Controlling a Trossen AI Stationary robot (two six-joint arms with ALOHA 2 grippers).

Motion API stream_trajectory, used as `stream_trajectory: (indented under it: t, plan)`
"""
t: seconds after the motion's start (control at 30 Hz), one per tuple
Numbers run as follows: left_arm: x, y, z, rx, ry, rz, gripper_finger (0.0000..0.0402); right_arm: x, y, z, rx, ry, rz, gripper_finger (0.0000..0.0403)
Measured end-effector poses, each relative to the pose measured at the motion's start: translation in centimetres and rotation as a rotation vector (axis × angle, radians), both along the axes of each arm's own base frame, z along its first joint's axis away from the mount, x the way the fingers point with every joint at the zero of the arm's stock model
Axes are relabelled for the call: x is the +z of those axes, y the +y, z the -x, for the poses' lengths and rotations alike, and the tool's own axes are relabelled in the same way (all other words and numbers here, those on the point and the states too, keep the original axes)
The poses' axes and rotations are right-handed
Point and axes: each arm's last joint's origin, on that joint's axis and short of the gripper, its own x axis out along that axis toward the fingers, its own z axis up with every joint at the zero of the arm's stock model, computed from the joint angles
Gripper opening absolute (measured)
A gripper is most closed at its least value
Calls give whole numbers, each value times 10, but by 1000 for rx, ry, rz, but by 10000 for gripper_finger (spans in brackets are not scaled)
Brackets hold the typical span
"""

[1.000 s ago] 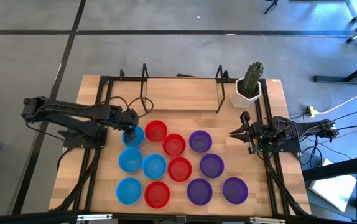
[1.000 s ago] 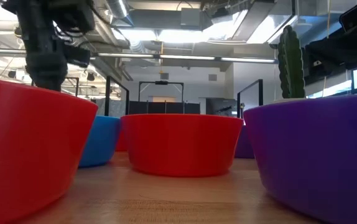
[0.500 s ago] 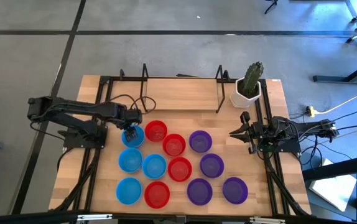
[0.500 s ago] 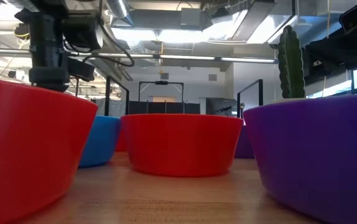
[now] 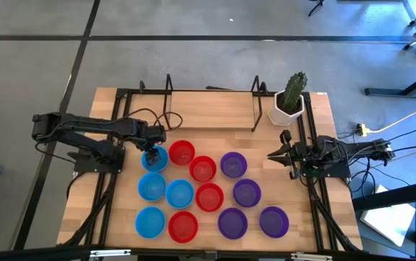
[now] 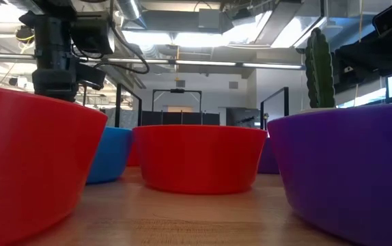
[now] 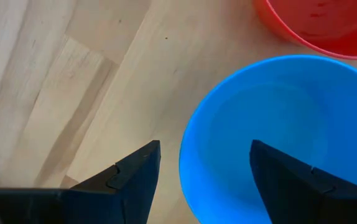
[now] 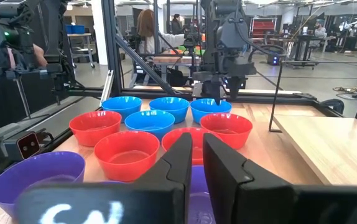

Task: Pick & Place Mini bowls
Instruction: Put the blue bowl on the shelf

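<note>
Small round shallow plastic mini bowls [image 5: 209, 196] in blue, red and purple are sitting clustered on the near half of the wooden table [image 5: 215, 116], blue at left, red centre, purple at right. Left gripper [image 5: 151, 155] is hanging w/ fingers spread, straddling the rim of the far blue plastic bowl [image 7: 284, 137], one finger inside, one outside. Right gripper [image 5: 272, 154] is waiting at the table's right edge, fingers nearly together, holding nothing. White cactus pot [image 5: 286, 112] is standing at the far right corner.

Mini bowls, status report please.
Left hand open, straddling the rim of the far-left blue bowl. Right hand shut, idle at table's right. Nothing in the way.
</note>
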Motion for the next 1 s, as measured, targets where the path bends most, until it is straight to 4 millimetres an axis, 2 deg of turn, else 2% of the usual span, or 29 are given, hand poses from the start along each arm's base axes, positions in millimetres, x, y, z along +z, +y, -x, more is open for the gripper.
stream_trajectory:
  t: [0.67, 0.8, 1.0]
  plan:
    - [-25, 3, -14, -53, 126, -4, 234, 0, 0, 0, 0, -1, 3, 42]
    - [-25, 4, -14, -55, 134, -40, 185, 0, 0, 0, 0, -1, 3, 42]
    - [-25, 6, -13, -42, 146, -99, 39, 0, 0, 0, 0, -1, 3, 42]
